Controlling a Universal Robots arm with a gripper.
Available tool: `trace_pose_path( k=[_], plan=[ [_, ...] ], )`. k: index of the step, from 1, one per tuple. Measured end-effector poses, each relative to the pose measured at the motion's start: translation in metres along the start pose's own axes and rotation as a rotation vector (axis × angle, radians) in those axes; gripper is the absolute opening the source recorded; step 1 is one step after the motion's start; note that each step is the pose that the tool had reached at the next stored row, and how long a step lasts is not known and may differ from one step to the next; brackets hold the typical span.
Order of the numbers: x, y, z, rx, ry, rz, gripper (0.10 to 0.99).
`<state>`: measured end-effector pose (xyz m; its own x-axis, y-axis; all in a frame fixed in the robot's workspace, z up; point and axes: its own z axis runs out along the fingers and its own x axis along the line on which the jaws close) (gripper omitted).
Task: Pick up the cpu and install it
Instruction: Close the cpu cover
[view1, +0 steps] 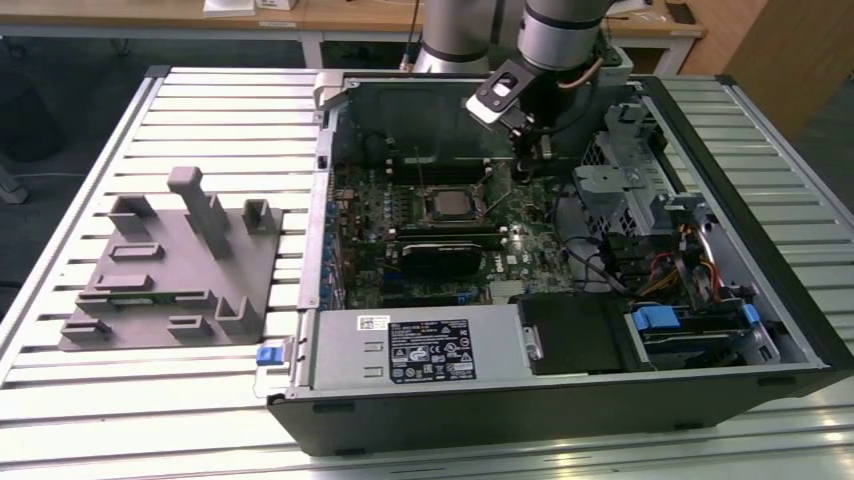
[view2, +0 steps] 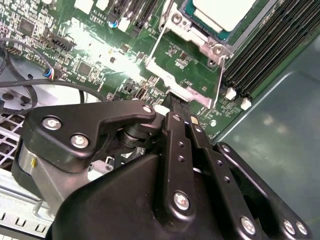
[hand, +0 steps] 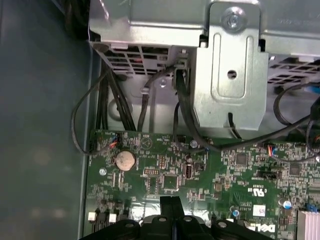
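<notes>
- Exterior view: shows cpu (view1: 451, 205) seated on the motherboard (view1: 374, 230) inside the computer case (view1: 400, 415), claw (view1: 523, 172) just beside it.
- Second wrist view: shows claw (view2: 175, 100) clenched on nothing, near the socket frame (view2: 186, 88).
- First wrist view: shows claw (hand: 170, 201) over the motherboard (hand: 165, 172).

Stands at the far edge as a silver arm (view1: 561, 30), right of centre in the exterior view, and drops almost vertically. Carries a black wrist (view1: 531, 95), canted a little toward the exterior view's left. Ends in a slim black gripper (view1: 537, 168) aimed straight down, low and close in. Shows long black fingers (view2: 175, 145) laid side by side in the second wrist view, tips flush together. Shows the same closed pair, fingers (hand: 166, 206) meeting edge to edge, in the first wrist view.
</notes>
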<state>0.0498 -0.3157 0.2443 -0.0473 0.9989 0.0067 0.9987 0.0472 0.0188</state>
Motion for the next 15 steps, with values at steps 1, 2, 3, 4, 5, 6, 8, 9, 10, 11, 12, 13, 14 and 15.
trace_pose_path(
  k=[1, 2, 3, 4, 5, 6, 8, 9, 10, 11, 12, 13, 14, 15],
  plan=[
    [0.0001, -0.0015, 0.0, 0.0, 0.0, 0.0, 0.106],
    [0.0001, -0.0029, 0.0, 0.0, 0.0, 0.0, 0.106],
    [0.0002, -0.0042, 0.0, 0.0, 0.0, 0.0, 0.106],
    [0.0003, -0.0055, 0.0, 0.0, 0.0001, 0.0, 0.106],
    [0.0004, -0.0074, -0.0001, 0.0, 0.0001, 0.0, 0.106],
    [0.0004, -0.0091, -0.0001, 0.0, 0.0, 0.0, 0.106],
    [0.0005, -0.0118, -0.0002, 0.0, 0.0002, 0.0, 0.106],
    [0.0006, -0.0129, -0.0002, 0.0, 0.0004, 0.0, 0.106],
    [0.0007, -0.0142, -0.0002, 0.0, 0.0005, 0.0, 0.106],
    [0.0008, -0.016, -0.0003, 0.0, 0.0005, 0.0, 0.106],
    [0.0009, -0.0182, -0.0003, 0.0, 0.0005, 0.0, 0.106],
    [0.0009, -0.02, -0.0003, 0.0, 0.0006, 0.0, 0.106],
    [0.001, -0.021, -0.0003, 0.0, 0.0007, 0.0, 0.106],
    [0.001, -0.0219, -0.0003, 0.0, 0.0007, 0.0, 0.106]
  ],
)
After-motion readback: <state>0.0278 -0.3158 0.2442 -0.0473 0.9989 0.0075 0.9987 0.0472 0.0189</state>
